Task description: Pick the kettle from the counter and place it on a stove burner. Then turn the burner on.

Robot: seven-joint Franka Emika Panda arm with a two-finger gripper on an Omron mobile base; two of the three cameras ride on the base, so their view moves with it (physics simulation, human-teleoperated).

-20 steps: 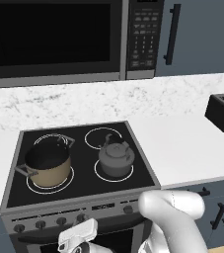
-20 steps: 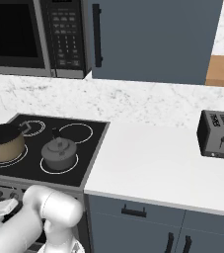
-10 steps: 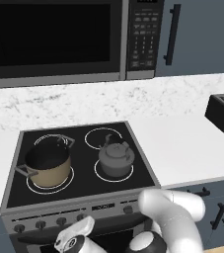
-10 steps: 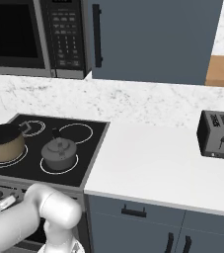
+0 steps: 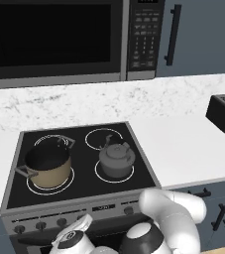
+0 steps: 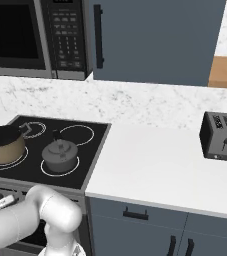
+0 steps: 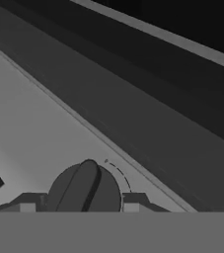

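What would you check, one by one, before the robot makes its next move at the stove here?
1. Kettle sits on a front burner ring: ok.
2. Kettle upright: ok.
3. Tan pot apart from the kettle: ok.
4. Gripper lined up on a stove knob, fingertips either side: ok.
5. Fingers actually pressing the knob: cannot tell.
6. That knob belongs to the kettle's burner: cannot tell.

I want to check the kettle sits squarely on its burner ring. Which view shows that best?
The left base view: the kettle sits inside the large burner circle, seen from above. The right base view shows the kettle about the same size, from another angle. The hand view faces a stove knob.
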